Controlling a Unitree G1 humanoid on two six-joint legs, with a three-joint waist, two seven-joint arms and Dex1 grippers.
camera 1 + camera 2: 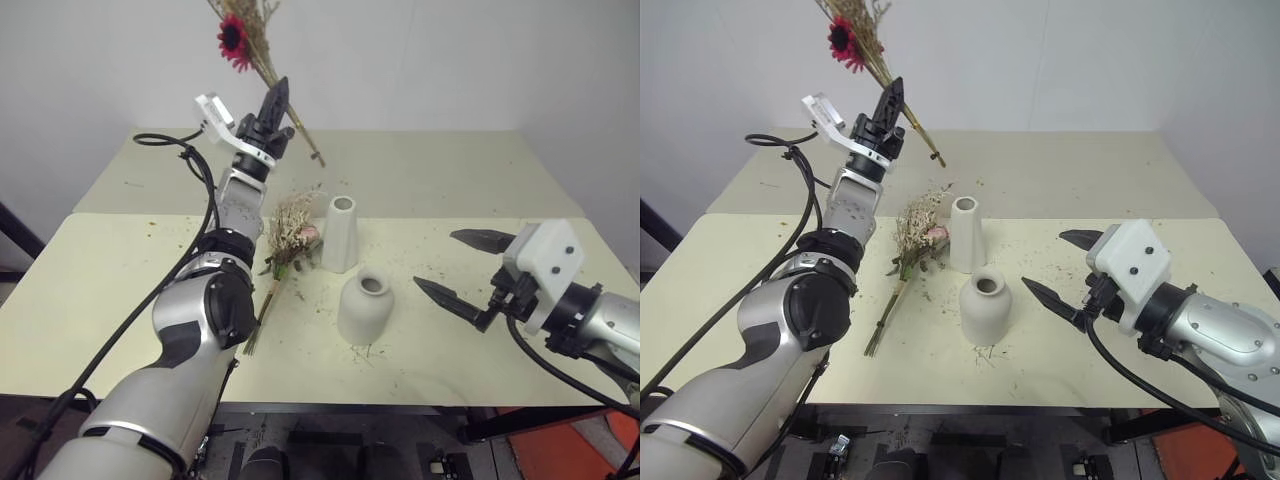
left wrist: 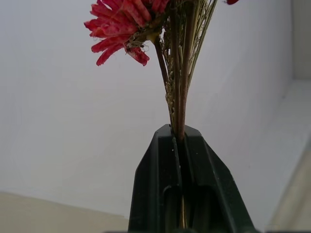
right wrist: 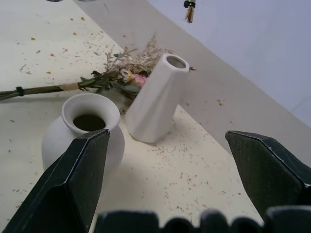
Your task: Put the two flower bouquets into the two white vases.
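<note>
My left gripper [image 1: 278,108] is raised above the far side of the table, shut on the stems of the red daisy bouquet [image 1: 240,38]. Its flower heads point up and left, and its stem ends [image 1: 314,155] hang down to the right of the gripper. In the left wrist view the stems [image 2: 179,97] are pinched between the black fingers. The pink rose bouquet [image 1: 288,240] lies flat on the table, left of the tall slim vase [image 1: 340,233]. The squat vase [image 1: 365,306] stands just in front of the tall one. My right gripper [image 1: 456,266] is open, right of both vases, holding nothing.
Dried flower crumbs litter the cream table [image 1: 120,300] around the vases. A second table [image 1: 430,170] joins behind it, against a white wall. Black cables run along my left arm.
</note>
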